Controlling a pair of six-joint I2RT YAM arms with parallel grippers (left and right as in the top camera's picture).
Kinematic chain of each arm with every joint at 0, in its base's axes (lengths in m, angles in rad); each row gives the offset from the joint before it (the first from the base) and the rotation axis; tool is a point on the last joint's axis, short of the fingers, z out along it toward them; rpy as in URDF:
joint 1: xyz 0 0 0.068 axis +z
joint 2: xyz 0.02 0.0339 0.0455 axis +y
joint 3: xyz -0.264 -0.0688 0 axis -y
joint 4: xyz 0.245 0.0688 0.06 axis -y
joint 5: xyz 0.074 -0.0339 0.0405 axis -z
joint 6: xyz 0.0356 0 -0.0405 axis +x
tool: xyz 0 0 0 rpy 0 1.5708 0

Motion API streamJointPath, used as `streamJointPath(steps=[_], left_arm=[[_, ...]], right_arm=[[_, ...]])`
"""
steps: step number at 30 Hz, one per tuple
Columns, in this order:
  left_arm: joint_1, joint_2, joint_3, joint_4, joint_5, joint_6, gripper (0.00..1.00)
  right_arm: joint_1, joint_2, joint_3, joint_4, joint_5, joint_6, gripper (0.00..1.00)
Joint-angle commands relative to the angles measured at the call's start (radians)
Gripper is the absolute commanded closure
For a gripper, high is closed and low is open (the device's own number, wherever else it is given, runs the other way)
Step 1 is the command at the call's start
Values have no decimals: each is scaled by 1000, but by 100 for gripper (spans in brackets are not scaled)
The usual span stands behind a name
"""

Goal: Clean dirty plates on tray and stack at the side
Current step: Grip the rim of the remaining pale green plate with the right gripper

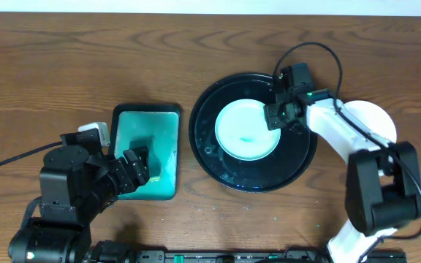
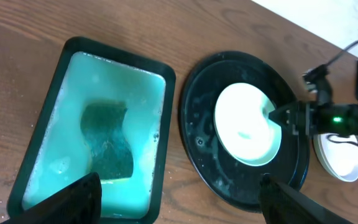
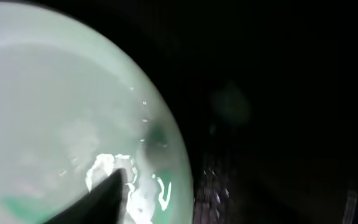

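The plate [image 1: 241, 128] sits on the tray [image 1: 209, 153], its rim at the right fingers [image 1: 275, 115] (clamped or not, we cannot tell). Our left fingers [image 1: 135, 165] hang apart above the sponge [image 2: 107, 140]; we should drop straight, pinch it mid-body, then wipe the smear [image 1: 248, 139].

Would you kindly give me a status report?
Left gripper open over basin, sponge inside. Right gripper at rim of smeared plate on tray, grip unclear. Nothing blocking.

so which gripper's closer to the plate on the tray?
Right. The right gripper is at the plate's rim, over the tray; the left gripper is over the basin, beside the tray.
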Motion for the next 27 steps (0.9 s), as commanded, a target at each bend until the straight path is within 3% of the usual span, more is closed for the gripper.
streamJointPath(steps=[1, 2, 7, 11, 13, 19, 27], left_arm=[[4, 1, 19, -2, 6, 10, 19], [4, 1, 19, -2, 6, 10, 19], [4, 1, 19, -2, 5, 10, 19], [4, 1, 19, -2, 5, 10, 19], [4, 1, 19, -2, 5, 10, 19], [4, 1, 19, -2, 5, 10, 19], [4, 1, 19, -2, 5, 10, 19]], right_arm=[[-10, 35, -5, -19, -51, -24, 88], [-10, 35, -5, -34, -86, -6, 99], [-8, 17, -5, -117, -241, 200, 99], [-8, 14, -5, -220, -235, 467, 99], [-8, 14, -5, -237, -220, 526, 99], [-8, 14, -5, -224, -202, 534, 97], [-2, 14, -5, -134, -187, 256, 61]])
